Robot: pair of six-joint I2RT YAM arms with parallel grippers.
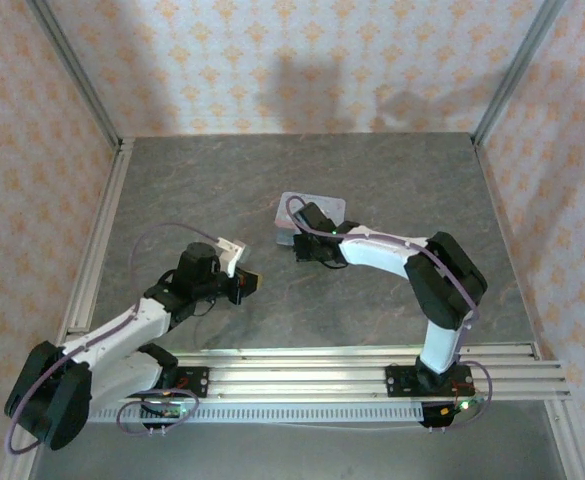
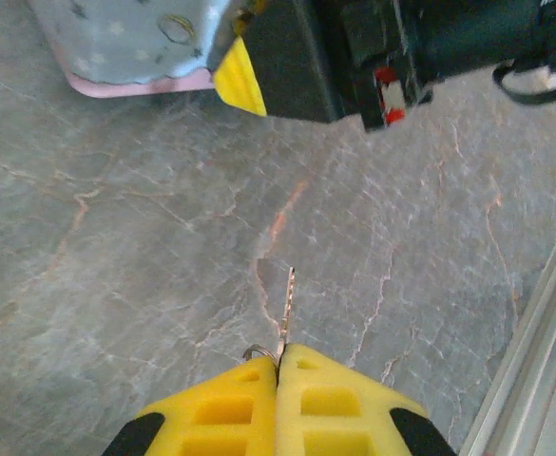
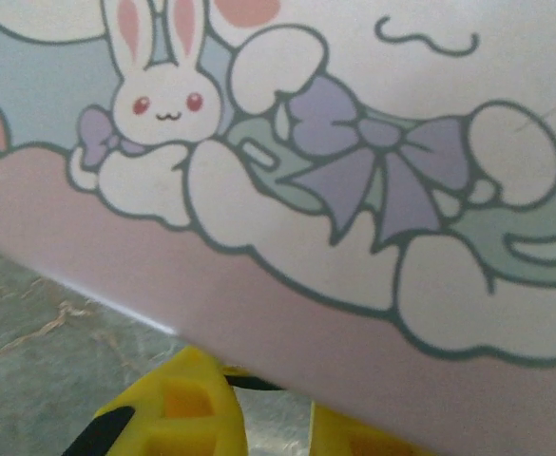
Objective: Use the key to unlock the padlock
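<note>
In the left wrist view my left gripper (image 2: 279,359) is shut on the key (image 2: 288,302). Its thin toothed blade sticks forward over the table, and a small ring (image 2: 257,352) shows at the pads. My right gripper (image 3: 268,391) sits at the front edge of the pastel tin (image 3: 354,190), its yellow fingers a narrow gap apart. A thin dark piece, the padlock (image 3: 254,382), spans that gap under the tin's rim, mostly hidden. From above, the left gripper (image 1: 249,284) hangs a short way in front of the right gripper (image 1: 302,245).
The tin (image 1: 317,203) lies mid-table, its corner (image 2: 125,43) at the top left of the left wrist view beside the right gripper's yellow pad (image 2: 238,74). Grey marbled table (image 1: 272,170) lies all around. A metal rail (image 1: 352,365) runs along the near edge.
</note>
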